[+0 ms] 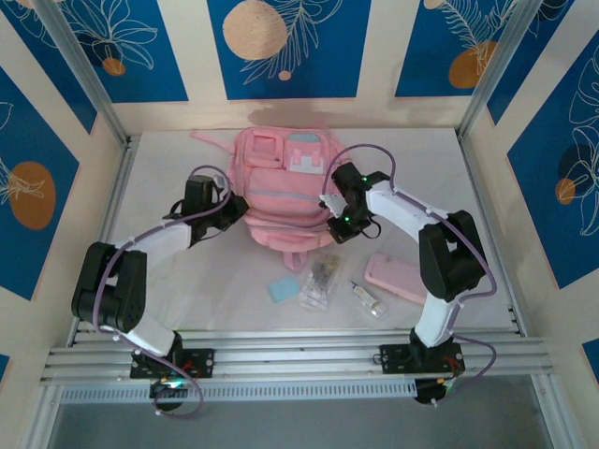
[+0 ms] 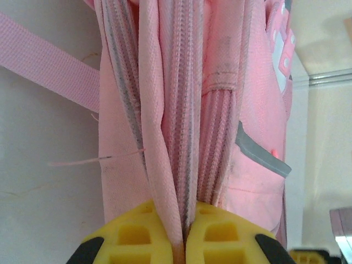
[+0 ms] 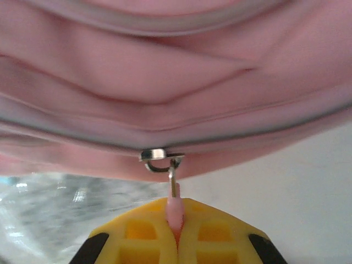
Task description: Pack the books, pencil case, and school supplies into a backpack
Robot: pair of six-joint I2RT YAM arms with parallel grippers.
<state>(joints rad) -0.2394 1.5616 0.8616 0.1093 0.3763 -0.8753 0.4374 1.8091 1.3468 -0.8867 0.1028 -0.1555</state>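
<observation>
Packing barely begun: pad [image 1: 283,289], bag [image 1: 321,278], tube [image 1: 367,299] and pencil case [image 1: 395,279] lie unpacked near the front edge of the table [image 1: 187,281]. Beyond, left gripper [image 2: 184,223] clamps a fold of the backpack [image 1: 281,182], and right gripper [image 3: 176,223] clamps its zipper pull [image 3: 174,209]. The backpack lies toward the far edge; opening it is judged the step in hand.

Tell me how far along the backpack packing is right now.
Early. Done: the left claw is shut on a fold of the backpack. In hand: the right claw pinches the zipper pull, apparently to open it. Left: the pencil case, blue pad, clear bag and tube lie on the table outside it.
</observation>
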